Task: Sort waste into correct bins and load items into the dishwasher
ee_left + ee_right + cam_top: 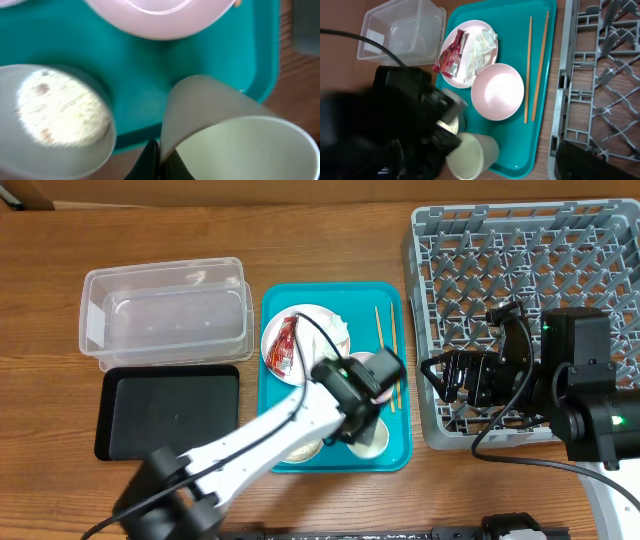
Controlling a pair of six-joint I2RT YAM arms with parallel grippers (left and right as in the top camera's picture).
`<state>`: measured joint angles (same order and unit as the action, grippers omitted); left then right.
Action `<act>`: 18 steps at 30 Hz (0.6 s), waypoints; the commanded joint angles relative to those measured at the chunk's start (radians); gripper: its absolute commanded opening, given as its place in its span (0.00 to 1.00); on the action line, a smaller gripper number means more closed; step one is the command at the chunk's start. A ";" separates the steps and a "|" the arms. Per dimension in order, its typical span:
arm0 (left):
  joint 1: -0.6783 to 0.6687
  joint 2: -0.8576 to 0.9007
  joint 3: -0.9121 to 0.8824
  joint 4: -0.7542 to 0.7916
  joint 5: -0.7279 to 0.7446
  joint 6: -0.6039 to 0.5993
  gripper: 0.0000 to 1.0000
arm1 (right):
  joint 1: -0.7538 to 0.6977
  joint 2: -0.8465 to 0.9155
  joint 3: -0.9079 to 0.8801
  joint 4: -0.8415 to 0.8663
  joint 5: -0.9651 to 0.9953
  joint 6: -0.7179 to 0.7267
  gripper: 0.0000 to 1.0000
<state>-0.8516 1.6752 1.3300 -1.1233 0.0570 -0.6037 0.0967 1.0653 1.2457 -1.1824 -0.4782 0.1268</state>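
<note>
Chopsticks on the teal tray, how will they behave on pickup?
The chopsticks look thin and wooden: likely light and stiff. They lie flat and slightly apart on the smooth teal tray, so they'll probably skid or roll when nudged, and one pinch may catch only one.

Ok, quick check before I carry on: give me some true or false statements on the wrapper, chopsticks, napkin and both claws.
1. The right claw is over the grey rack. True.
2. The red wrapper lies on the plate beside the napkin. True.
3. The chopsticks are in the grey rack. False: they lie on the teal tray, along its rack-side edge.
4. The napkin is in the clear tub. False: it is on the plate, and no waste shows in the clear tub.
5. The left claw is at the cup. True: its fingers straddle the cup's wall.
</note>
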 commanded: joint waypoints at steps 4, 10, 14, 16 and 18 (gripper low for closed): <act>0.266 -0.211 0.109 -0.024 0.351 0.121 0.04 | -0.003 -0.011 0.028 0.007 -0.041 0.000 1.00; 0.574 -0.244 0.105 -0.014 0.980 0.340 0.04 | -0.002 -0.011 0.028 0.075 -0.307 -0.057 0.99; 0.669 -0.237 0.103 -0.039 1.304 0.482 0.04 | 0.021 -0.011 0.028 0.181 -0.619 -0.132 0.94; 0.670 -0.237 0.103 -0.036 1.362 0.501 0.04 | 0.053 -0.011 0.028 0.239 -0.698 -0.132 0.93; 0.667 -0.237 0.103 -0.036 1.390 0.505 0.04 | 0.101 -0.011 0.028 0.285 -0.710 -0.132 0.94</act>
<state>-0.1825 1.4384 1.4322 -1.1572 1.2095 -0.1944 0.1444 1.0653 1.2461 -0.9295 -1.0061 0.0311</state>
